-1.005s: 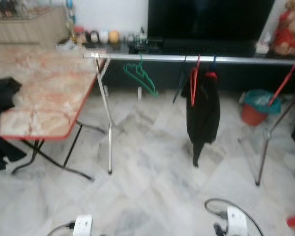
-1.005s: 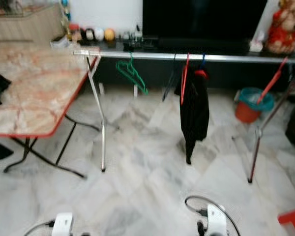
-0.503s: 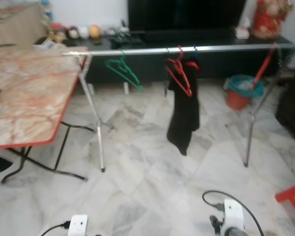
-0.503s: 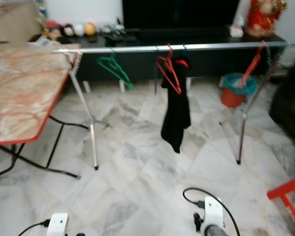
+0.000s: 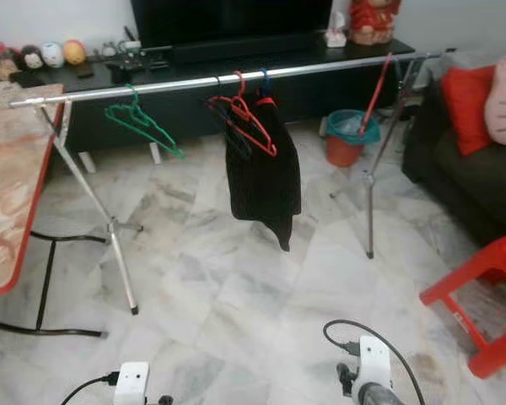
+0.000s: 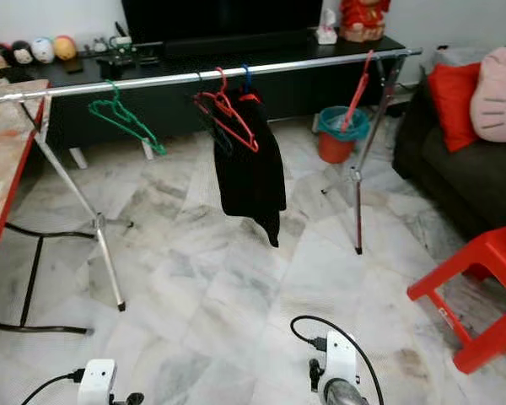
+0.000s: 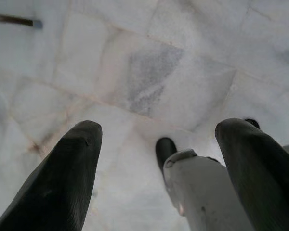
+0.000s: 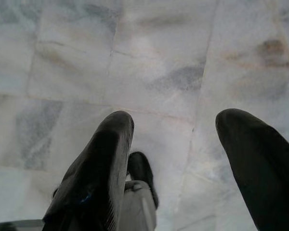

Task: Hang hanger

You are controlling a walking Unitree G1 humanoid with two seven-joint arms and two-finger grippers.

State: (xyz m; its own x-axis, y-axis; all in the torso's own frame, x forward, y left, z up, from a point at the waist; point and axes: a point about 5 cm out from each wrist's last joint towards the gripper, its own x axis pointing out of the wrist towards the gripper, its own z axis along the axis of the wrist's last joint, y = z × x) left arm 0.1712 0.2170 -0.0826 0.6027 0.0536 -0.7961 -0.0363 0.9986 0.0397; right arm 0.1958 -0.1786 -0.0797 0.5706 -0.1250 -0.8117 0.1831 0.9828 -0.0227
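A silver clothes rail on tripod legs spans the room ahead of me. A green hanger hangs empty near its left end. At the middle hang a red hanger and, just right of it, a black garment on a blue-hooked hanger. My left gripper hangs low over the marble floor, open and empty. The right gripper is likewise open above the floor, holding nothing. Both wrists show at the bottom edge, far from the rail.
A red-edged marble-top folding table stands at the left. A dark sofa with a red cushion and a red plastic stool are at the right. A teal and orange bucket sits behind the rail, below a black TV bench.
The whole picture has shifted: the camera has turned right, so the table slides off to the left and the sofa and red stool come into view. The rack's hangers stay where they were.
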